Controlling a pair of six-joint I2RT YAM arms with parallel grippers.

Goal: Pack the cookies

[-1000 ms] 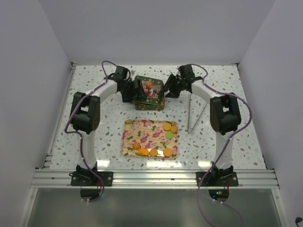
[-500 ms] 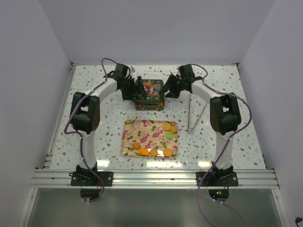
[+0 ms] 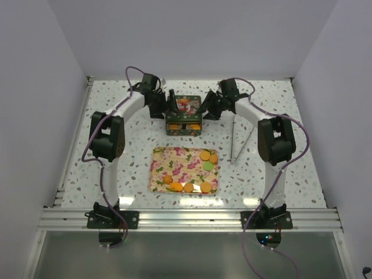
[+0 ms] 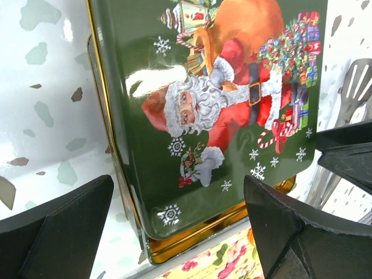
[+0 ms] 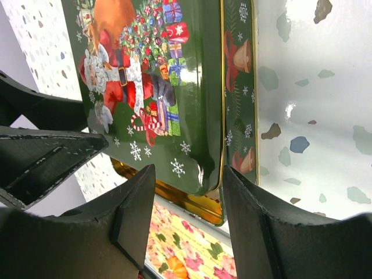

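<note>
Several cookies, orange rounds (image 3: pixel 204 154) and one green one (image 3: pixel 207 165), lie on the floral tray (image 3: pixel 168 163). One orange cookie (image 5: pixel 174 268) shows in the right wrist view. A green tin (image 3: pixel 184 119) stands beyond the tray. Its Santa lid (image 4: pixel 221 104) is raised over the tin, shifted so the gold rim (image 4: pixel 203 232) shows at the near edge. My left gripper (image 3: pixel 172 106) is open at the lid's left side. My right gripper (image 3: pixel 203 108) is open at the lid's right side, its jaws astride the lid's edge (image 5: pixel 209 145).
Metal tongs lie right of the tin and tray; their slotted blade (image 4: pixel 357 87) shows in the left wrist view. The tray's floral edge (image 4: pixel 209 261) lies just in front of the tin. White walls stand round the speckled table.
The lid was tilted up at the left gripper; now it is raised over the tin, with a gap at the front. The left gripper has drawn back a little toward the far side. The right gripper has barely moved.
</note>
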